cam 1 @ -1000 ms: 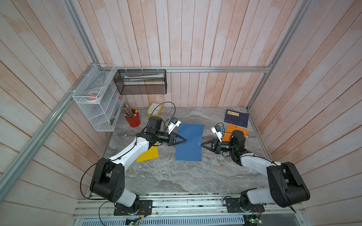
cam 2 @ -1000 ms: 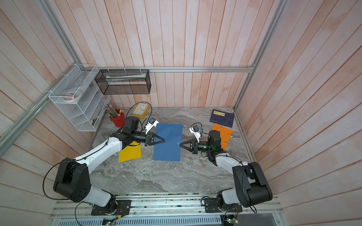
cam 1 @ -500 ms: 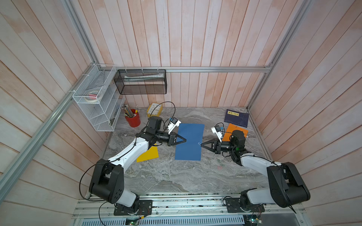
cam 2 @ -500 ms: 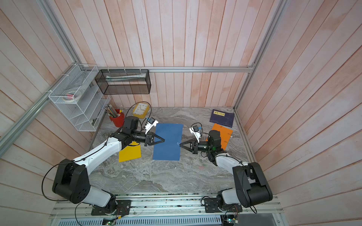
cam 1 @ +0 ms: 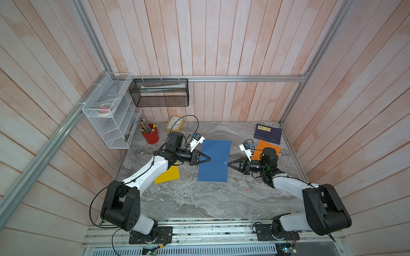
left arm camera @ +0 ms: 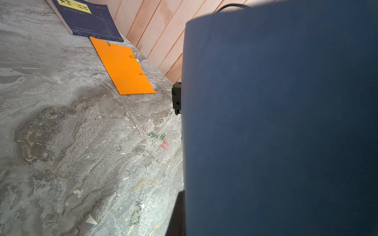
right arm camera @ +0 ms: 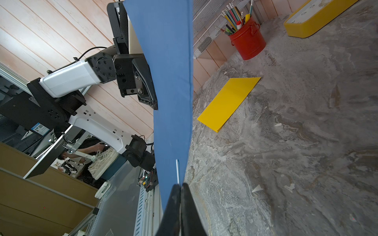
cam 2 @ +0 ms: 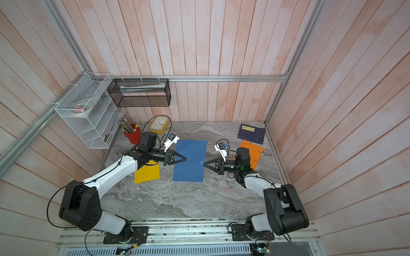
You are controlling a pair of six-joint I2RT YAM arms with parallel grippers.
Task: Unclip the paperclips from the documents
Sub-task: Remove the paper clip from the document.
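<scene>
Overhead, left hand (cam 1: 209,158) grips blue sheet (cam 1: 214,171), right hand (cam 1: 228,165) its paperclip (cam 1: 225,163); left wrist shows 5 loose clips (left arm camera: 159,141).

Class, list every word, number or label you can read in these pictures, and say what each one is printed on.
No text here reads clearly.
Navy booklet, yellow label and white lines: print too blurred to read.
Yellow clock: dial numerals too small to read.
Blue sticker on the left arm: too small.

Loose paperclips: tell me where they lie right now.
In the left wrist view the loose paperclips cluster on the marble table, left of the blue sheet and nearer the robot's base than the orange sheet.
</scene>
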